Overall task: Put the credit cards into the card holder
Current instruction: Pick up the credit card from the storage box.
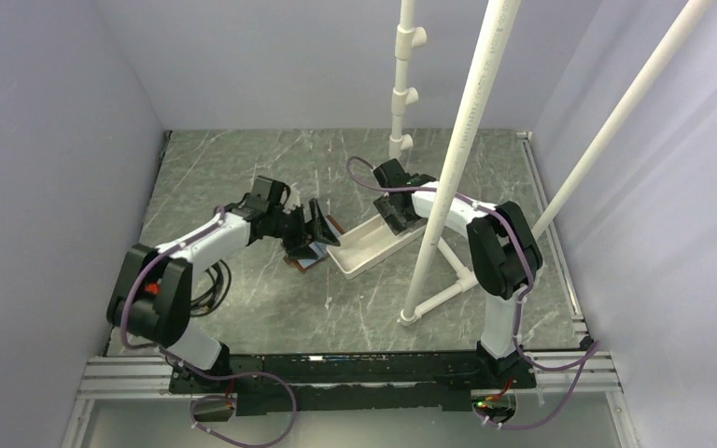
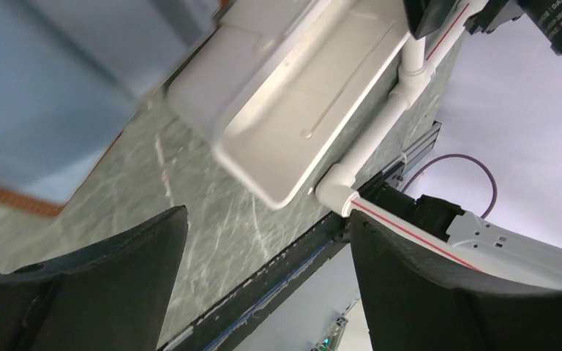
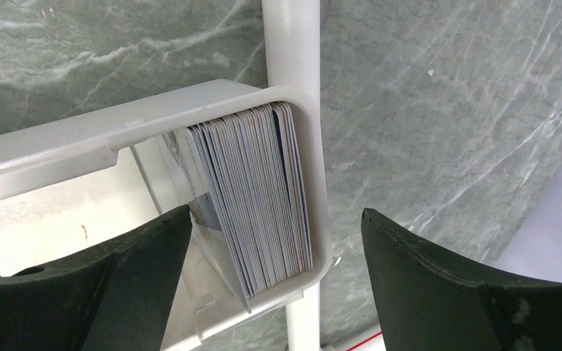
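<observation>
The credit cards (image 3: pixel 256 197) stand on edge against the white tray's (image 3: pixel 320 168) end wall, easy to pinch; the right claw (image 3: pixel 276 216) gapes empty above them. The left claw (image 2: pixel 267 216), open too, hovers beside the card holder (image 1: pixel 293 263)

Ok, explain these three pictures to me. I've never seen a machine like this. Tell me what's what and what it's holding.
These are two robot arms bolted to the near edge of a table. The wide picture looks down from above and behind them, with the left arm on the left and the right arm on the right. The other two pictures come from a camera on each wrist. The black shapes at the bottom are that arm's own jaws. On the table lie a white tray and, beside it, a brown wallet with what looks like a blue card on it. A stack of cards stands on edge in one end of the tray. White pipes rise from the table. Both pairs of jaws are open and hold nothing.
</observation>
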You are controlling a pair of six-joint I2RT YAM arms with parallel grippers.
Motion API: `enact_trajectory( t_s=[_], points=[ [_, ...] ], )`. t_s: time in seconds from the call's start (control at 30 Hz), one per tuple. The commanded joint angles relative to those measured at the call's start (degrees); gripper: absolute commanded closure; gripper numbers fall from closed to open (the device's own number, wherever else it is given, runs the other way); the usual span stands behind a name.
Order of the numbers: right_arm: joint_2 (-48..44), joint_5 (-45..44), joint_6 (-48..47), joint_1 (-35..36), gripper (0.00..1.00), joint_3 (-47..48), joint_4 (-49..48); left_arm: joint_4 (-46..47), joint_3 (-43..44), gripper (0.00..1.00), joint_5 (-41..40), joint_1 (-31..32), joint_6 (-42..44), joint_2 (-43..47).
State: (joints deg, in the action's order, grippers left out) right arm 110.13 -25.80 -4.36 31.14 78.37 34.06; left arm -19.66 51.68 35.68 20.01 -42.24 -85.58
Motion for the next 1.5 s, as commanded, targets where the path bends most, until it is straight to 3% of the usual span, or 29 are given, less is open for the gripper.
enact_trajectory(
  t_s=[0.0,0.17,0.33,0.4,0.57,0.8,1.13,1.47],
  points=[
    [-1.68,1.96,1.18,-0.44,0.13,2.26,-0.13,2.48,7.56,0.14,-3.34,3.56,1.05,-5.79],
    [-1.34,4.18,1.45,-1.55,0.24,3.03,-0.50,-2.55,16.39,0.15,-6.65,6.69,5.71,-12.40],
    [-1.24,4.62,1.28,-2.56,0.34,3.88,-0.48,-5.76,21.10,0.26,-7.81,10.02,8.49,-17.86],
    [-1.04,4.47,0.88,-2.57,0.35,4.21,-0.30,-7.01,22.37,0.29,-8.82,11.53,9.49,-19.65],
    [-0.41,4.65,-0.03,-2.58,0.22,4.25,-0.32,-8.03,23.23,0.36,-10.68,14.09,10.07,-21.30],
    [0.03,1.11,-3.06,-1.97,0.22,4.54,-1.35,-8.60,21.52,0.40,-12.63,14.44,11.07,-20.59],
    [-0.15,3.07,-4.87,-2.03,0.52,5.23,-2.38,-9.00,21.18,0.45,-11.73,14.44,11.85,-21.81],
    [-1.49,3.70,-4.92,-2.04,0.71,5.66,-1.69,-9.24,21.18,0.46,-11.32,14.44,12.10,-22.50]
  ],
)
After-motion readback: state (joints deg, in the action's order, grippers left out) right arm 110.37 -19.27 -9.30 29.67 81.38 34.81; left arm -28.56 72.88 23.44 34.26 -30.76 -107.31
